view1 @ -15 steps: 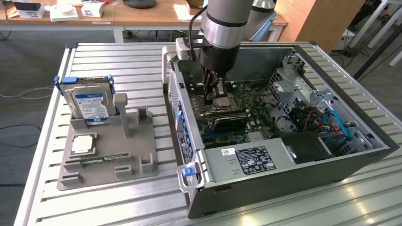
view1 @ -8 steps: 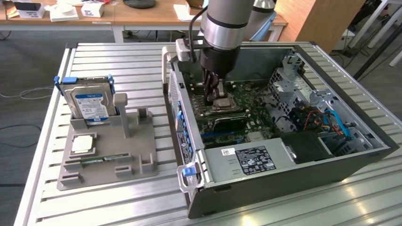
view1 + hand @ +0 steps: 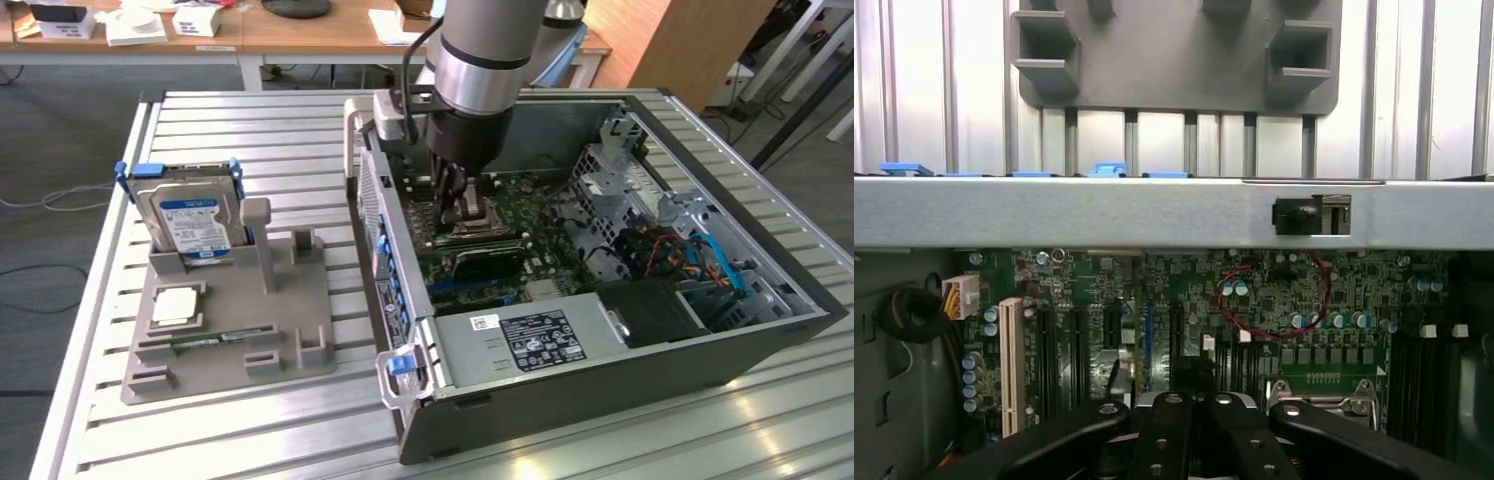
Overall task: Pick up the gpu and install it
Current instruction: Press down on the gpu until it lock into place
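Exterior view: jaws (image 3: 461,205) clenched, empty, down inside open computer case (image 3: 747,350) over the motherboard (image 3: 534,225). The gpu (image 3: 491,264) lies seated just below the jaws, toward the power supply (image 3: 527,340).

Wrist view: jaws (image 3: 1194,440) closed together above motherboard (image 3: 1184,300); gpu not distinguishable.

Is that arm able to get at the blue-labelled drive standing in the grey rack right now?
Probably yes, though not at once. The hard drive stands upright in the grey rack with nothing above it, but the gripper is down inside the open computer case, shut.
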Controlling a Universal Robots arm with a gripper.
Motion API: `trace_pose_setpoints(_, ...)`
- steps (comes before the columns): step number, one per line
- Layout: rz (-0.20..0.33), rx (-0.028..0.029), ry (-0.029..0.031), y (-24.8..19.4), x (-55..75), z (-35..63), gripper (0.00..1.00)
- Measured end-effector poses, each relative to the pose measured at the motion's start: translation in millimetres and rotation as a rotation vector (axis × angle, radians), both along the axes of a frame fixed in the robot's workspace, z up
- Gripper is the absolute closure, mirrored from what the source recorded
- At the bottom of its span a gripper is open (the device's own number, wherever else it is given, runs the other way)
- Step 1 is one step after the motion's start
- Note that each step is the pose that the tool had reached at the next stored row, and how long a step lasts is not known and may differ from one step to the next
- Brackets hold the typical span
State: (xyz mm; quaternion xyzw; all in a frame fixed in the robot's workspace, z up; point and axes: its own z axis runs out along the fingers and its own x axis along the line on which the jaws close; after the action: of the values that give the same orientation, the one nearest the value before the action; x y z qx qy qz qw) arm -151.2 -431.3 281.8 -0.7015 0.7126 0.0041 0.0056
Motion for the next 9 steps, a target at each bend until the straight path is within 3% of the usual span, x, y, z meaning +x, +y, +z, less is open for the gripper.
trace_pose_setpoints(9,0.000,0.0019,-0.0002,-9.4,-1.0,0.0,0.89)
